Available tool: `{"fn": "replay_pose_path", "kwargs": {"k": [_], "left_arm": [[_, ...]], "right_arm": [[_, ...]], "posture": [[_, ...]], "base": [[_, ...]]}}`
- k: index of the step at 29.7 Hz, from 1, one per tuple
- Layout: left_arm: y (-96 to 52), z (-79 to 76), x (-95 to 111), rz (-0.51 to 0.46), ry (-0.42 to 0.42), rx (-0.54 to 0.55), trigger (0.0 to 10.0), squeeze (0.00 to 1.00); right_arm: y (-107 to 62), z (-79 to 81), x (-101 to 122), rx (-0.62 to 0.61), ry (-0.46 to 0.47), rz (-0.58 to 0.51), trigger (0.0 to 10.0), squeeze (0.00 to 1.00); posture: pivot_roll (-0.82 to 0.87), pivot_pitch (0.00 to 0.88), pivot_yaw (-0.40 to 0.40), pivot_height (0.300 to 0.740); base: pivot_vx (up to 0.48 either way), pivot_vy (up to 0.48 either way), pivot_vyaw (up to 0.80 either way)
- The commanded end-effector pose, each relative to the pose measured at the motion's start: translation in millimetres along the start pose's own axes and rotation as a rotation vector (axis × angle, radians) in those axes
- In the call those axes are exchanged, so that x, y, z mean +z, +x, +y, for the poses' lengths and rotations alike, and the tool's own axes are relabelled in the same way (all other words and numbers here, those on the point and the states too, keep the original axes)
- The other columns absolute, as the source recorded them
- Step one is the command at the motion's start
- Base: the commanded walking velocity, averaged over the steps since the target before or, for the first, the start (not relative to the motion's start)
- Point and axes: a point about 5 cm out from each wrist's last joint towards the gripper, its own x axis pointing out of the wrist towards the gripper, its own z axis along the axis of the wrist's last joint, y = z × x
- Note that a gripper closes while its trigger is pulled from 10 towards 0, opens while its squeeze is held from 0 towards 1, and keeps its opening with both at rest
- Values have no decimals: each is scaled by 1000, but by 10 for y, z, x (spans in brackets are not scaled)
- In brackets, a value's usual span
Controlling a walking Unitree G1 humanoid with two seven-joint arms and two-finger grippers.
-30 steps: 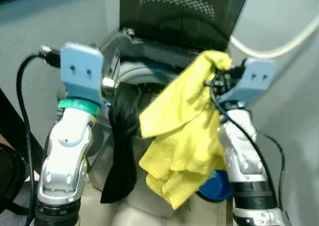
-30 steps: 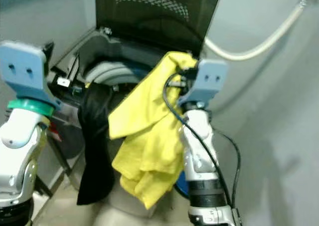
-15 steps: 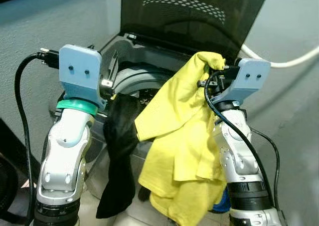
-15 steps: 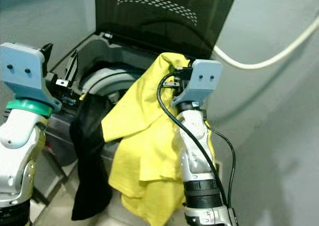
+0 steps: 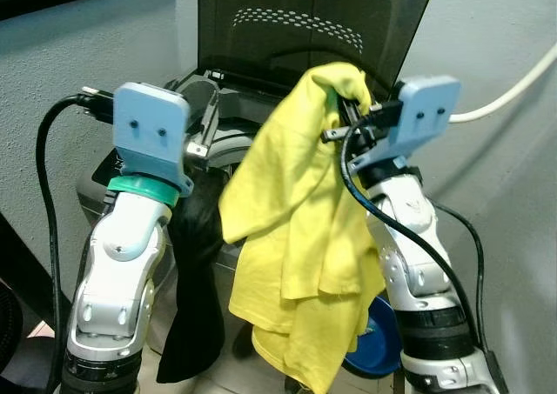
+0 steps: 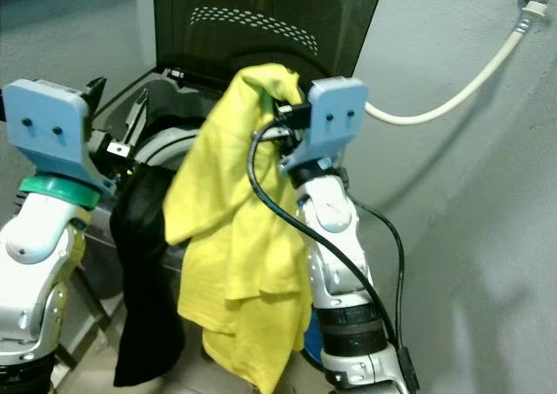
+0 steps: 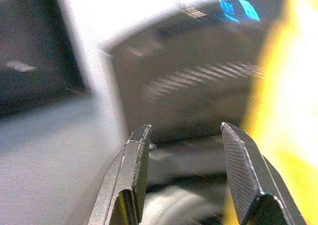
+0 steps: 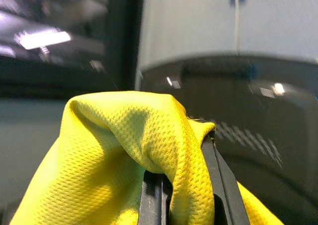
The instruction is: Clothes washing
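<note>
The right gripper (image 8: pixel 179 185) is pinching a fold of the yellow shirt (image 5: pixel 300 237) and holds it high in front of the open washing machine (image 5: pixel 209 137). The lid (image 5: pixel 305 24) stands upright behind it. The cloth hangs down long and loose beside the right arm, so I think it is light and very soft, with no stiffness at all. The knit looks like a sports mesh, perhaps a little slippery, and only a small bunch sits between the fingers, so it could slide out. Gathering more cloth in the grip would be safer. The left gripper (image 7: pixel 186 180) is spread and holds nothing. A black garment (image 5: pixel 196 298) hangs over the front edge of the machine, under the left arm.
</note>
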Motion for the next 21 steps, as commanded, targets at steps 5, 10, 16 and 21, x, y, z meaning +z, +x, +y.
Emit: {"fn": "replay_pose_path", "kwargs": {"k": [5, 10, 16, 21], "left_arm": [[-79, -415, -236, 167, -306, -310, 10000, 0], [-82, -604, -305, 226, -442, -555, 10000, 0], [105, -404, -469, 260, -377, -466, 10000, 0], [335, 28, -671, 309, -200, -231, 10000, 0]], "right_arm": [[289, 203, 407, 124, 124, -158, 10000, 0], [314, 308, 534, 235, 194, -189, 10000, 0], [281, 250, 612, 240, 278, -205, 10000, 0], [214, 134, 532, 212, 321, -172, 10000, 0]], "posture": [[183, 0, -32, 740], [175, 0, -31, 740], [142, 0, -5, 740], [135, 0, 3, 740]], "base": [[0, 0, 0], [0, 0, 0], [0, 0, 0], [0, 0, 0]]}}
